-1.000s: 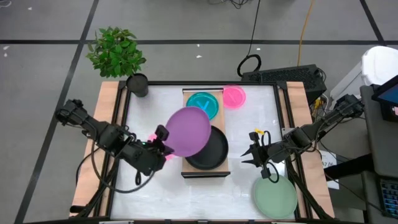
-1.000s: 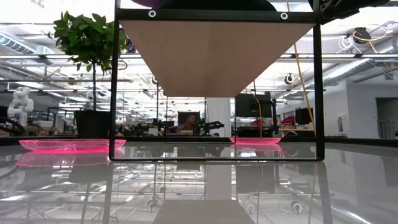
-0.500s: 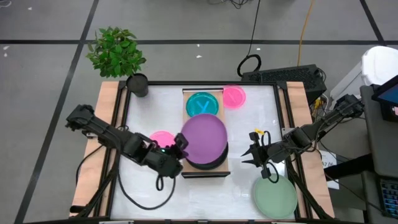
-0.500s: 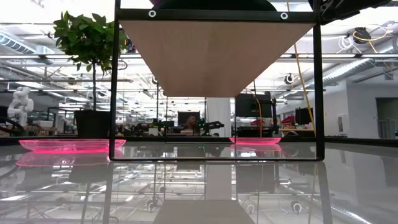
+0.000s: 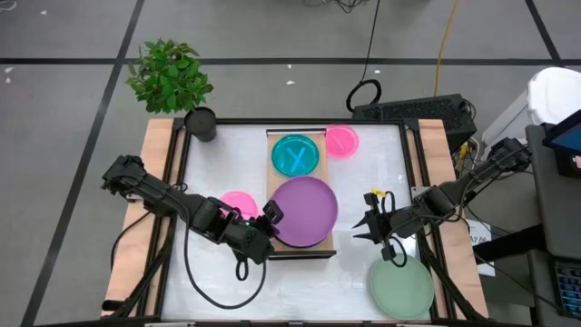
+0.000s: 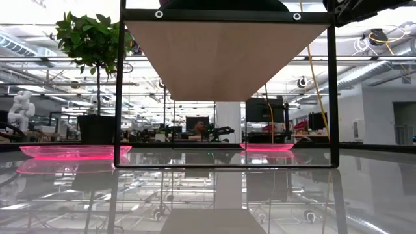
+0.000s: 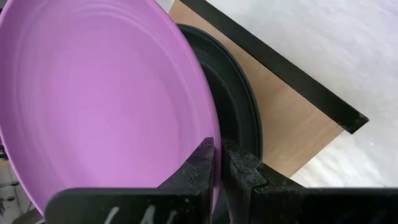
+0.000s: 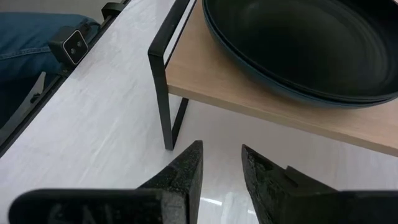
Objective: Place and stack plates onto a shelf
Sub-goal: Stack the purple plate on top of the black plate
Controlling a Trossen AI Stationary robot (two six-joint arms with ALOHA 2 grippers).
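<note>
A: From above?
B: The left gripper [image 5: 270, 218] pinches the round purple plate [image 5: 306, 211], which lies over the black plates on the light-wood shelf board [image 5: 313, 247].

A: Left wrist?
B: Fingers [image 7: 202, 165] clamp the purple rim.

A: Right wrist?
B: The right gripper [image 8: 221, 163] waits beside the shelf, fingers slightly parted, holding nothing.

Glaring brightly off the glossy white table [image 5: 363, 182]; mirroring the room in the low view; blurring nothing much.

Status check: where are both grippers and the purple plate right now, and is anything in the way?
Left gripper pinching round purple plate by its rim, over black plate on light-wood shelf. Right gripper open, empty, beside shelf. No obstruction visible.
</note>
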